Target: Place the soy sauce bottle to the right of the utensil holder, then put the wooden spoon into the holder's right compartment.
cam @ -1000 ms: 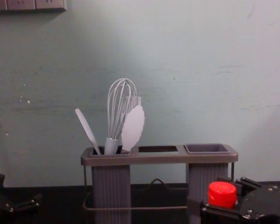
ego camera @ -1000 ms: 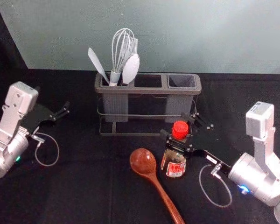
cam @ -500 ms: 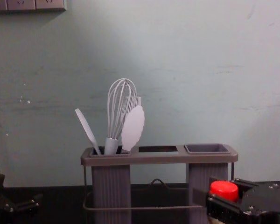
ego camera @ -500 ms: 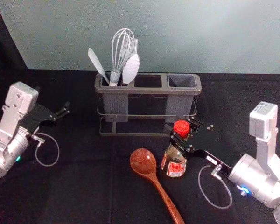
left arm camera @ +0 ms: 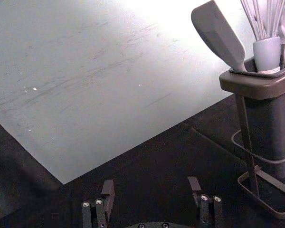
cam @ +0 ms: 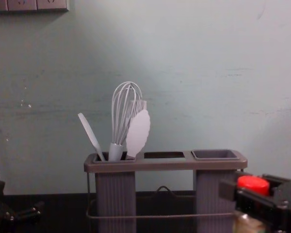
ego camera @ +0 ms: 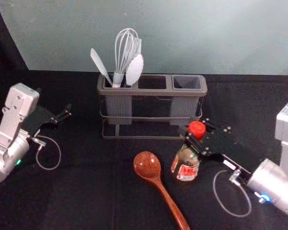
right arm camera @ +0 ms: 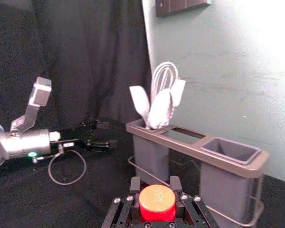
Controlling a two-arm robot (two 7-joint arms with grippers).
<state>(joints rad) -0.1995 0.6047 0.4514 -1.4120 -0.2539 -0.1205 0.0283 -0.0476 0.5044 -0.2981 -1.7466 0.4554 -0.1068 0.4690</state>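
With my right end effector (right arm camera: 156,184) I am gripping the soy sauce bottle (ego camera: 186,165) high up, its fingers closing on either side of the red cap (right arm camera: 156,203). Over the last moment I have been carrying it rightward: in the head view the gap between it and the wooden spoon (ego camera: 147,165) is widening, and in the chest view the cap is sitting higher and farther right than before, so I am probably lifting it a little as well. It is leaning slightly, top toward the right. The bottle is still standing out in front of the right end of the utensil holder (ego camera: 169,85), so the first placement is under way but not finished; I am likely needing to go farther right and inward, keeping clear of the frame, before setting it upright on the desk (ego camera: 86,191). The spoon is lying where it was, waiting its turn, and the right compartment (ego camera: 187,82) is staying empty for it. My left end effector (left arm camera: 150,184) is idling left of the holder, fingers spread wide.
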